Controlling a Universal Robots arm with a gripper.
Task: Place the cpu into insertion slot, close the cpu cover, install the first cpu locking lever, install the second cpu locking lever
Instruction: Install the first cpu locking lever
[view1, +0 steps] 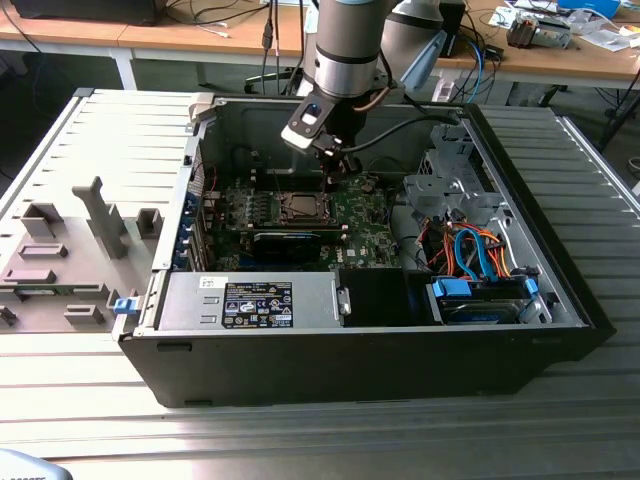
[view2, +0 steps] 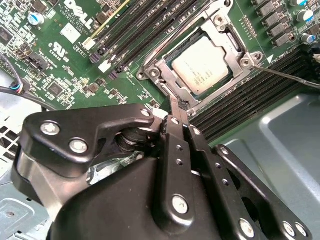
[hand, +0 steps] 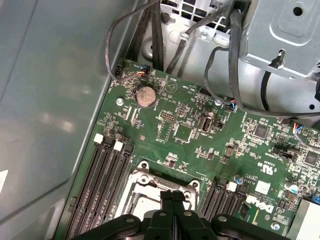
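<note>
The cpu (view2: 205, 65) lies flat in the insertion slot (view2: 149, 74) on the green motherboard, its silvery top showing through the window of the cpu cover (view2: 231, 54), which lies down over it. One thin wire locking lever (view2: 292, 79) sticks out from a socket corner; another (view2: 175, 37) runs along the socket's edge. My gripper (view2: 179, 106) is shut, its black fingertips pressed together right at the socket's rim. In the first wrist view the gripper (hand: 172, 196) stands over the cover (hand: 145, 192). In the exterior view the gripper (view1: 335, 180) hangs just beside the slot (view1: 298, 207).
Long black memory slots (view2: 135, 30) flank the socket on both sides. Black cables (hand: 220, 65) and a metal drive cage (view1: 450, 185) lie close by. The power supply (view1: 250, 300) and the case walls (view1: 330, 110) hem in the board.
</note>
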